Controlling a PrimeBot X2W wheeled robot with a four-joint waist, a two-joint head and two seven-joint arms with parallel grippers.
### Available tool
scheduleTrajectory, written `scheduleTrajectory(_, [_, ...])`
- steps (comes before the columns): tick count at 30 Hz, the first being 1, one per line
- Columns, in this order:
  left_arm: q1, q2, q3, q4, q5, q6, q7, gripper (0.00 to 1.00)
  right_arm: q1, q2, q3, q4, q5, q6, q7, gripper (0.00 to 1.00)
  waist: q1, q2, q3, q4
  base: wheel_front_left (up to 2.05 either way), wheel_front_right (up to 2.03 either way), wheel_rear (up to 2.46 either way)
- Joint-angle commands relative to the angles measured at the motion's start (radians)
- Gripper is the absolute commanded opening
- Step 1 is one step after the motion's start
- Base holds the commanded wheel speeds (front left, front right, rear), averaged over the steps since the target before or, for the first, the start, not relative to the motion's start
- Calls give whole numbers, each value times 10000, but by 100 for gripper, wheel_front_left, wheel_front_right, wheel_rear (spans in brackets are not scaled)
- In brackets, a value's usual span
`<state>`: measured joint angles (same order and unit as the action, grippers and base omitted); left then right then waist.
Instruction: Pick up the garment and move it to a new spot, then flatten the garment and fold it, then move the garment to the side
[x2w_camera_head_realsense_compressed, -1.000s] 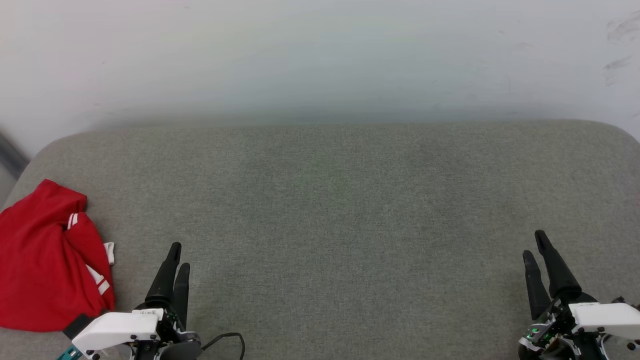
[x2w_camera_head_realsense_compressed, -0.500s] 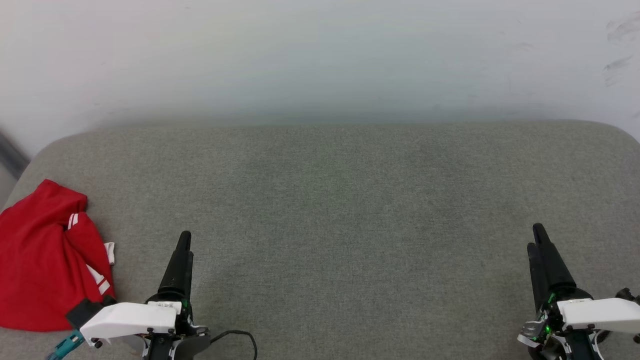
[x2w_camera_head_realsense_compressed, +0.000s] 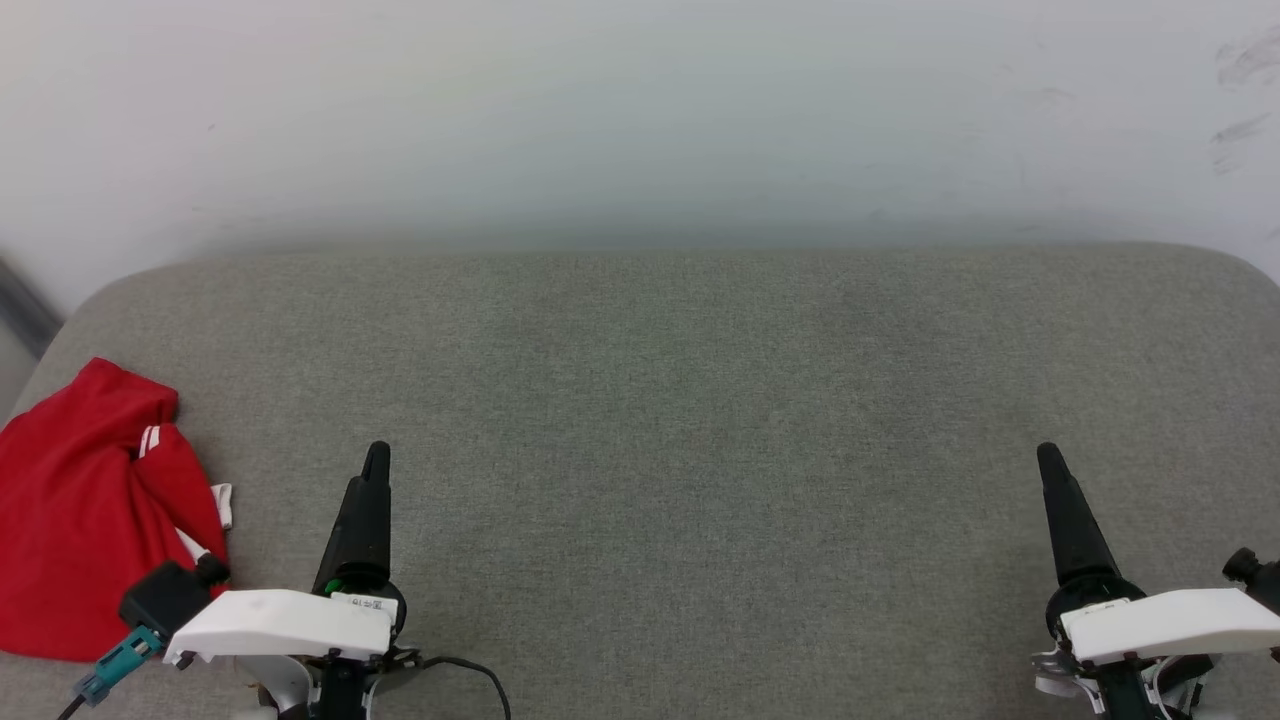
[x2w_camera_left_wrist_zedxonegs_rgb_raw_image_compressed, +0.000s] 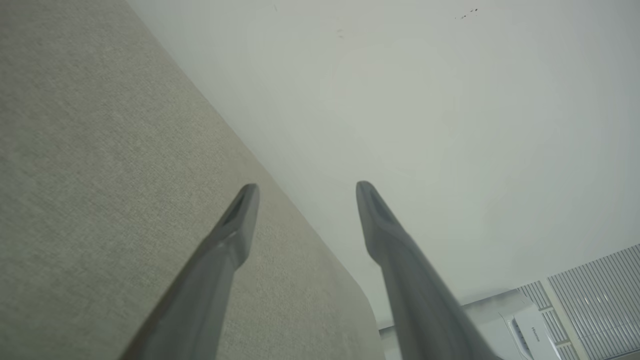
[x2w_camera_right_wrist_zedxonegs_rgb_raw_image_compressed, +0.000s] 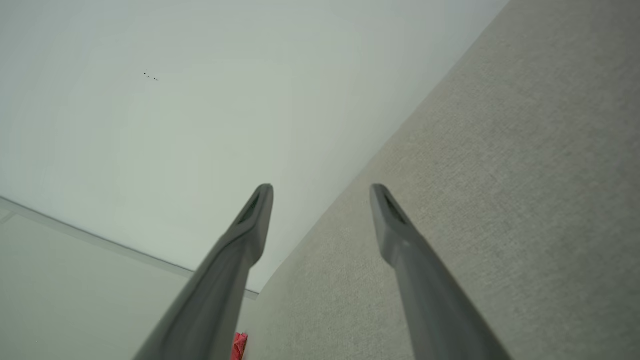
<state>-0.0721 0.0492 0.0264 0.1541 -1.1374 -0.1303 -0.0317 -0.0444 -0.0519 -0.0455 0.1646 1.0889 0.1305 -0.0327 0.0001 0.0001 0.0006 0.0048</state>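
Crumpled red shirt (x2w_camera_head_realsense_compressed: 80, 530) laid at the left edge of the grey fabric tabletop (x2w_camera_head_realsense_compressed: 680, 400), left tool (x2w_camera_left_wrist_zedxonegs_rgb_raw_image_compressed: 305, 189) held spread apart near it, nothing gripped, right tool (x2w_camera_right_wrist_zedxonegs_rgb_raw_image_compressed: 321, 189) likewise spread, well apart from it

Bright, even, diffuse light; a faint soft shadow bands the wall's (x2w_camera_head_realsense_compressed: 640, 120) foot above the grey cushion (x2w_camera_head_realsense_compressed: 700, 400). The 2 wrist views blur the near fingers (x2w_camera_left_wrist_zedxonegs_rgb_raw_image_compressed: 210, 280).

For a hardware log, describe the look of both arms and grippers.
Both the left gripper and right gripper have two long, tapered dark fingers on a round black base, behind it a white wrist cover. The left arm carries a looping black cable and a teal connector.
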Motion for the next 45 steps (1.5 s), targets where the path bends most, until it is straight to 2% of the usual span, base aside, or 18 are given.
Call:
scheduleTrajectory(1, [-173, 17, -26, -237, 559, -3, -133, 100, -78, -8, 33, -208, -649, 2, -123, 100, 0, -1, -4, 3, 0, 0, 0])
scheduleTrajectory(12, [-196, 149, -465, -335, 3327, 5, -514, 100, 27, -2, 136, -454, -3288, 2, -186, 100, 0, -1, -10, 35, 0, 0, 0])
scheduleTrajectory(19, [-234, 299, -740, -245, 4675, 212, -736, 100, 70, 1, 151, -610, -4676, 3, -129, 100, 0, -1, -20, 44, 0, 0, 0])
scheduleTrajectory(32, [-374, 594, -1153, -254, 6416, 670, -1102, 100, 175, 6, 29, -977, -6683, 2, -199, 100, 0, -1, -26, 47, 0, 0, 0])
scheduleTrajectory(45, [-433, 787, -1585, -198, 7603, 946, -1411, 100, 336, 11, -32, -1178, -7883, 2, -225, 100, 0, -1, -46, 62, 0, 0, 0])
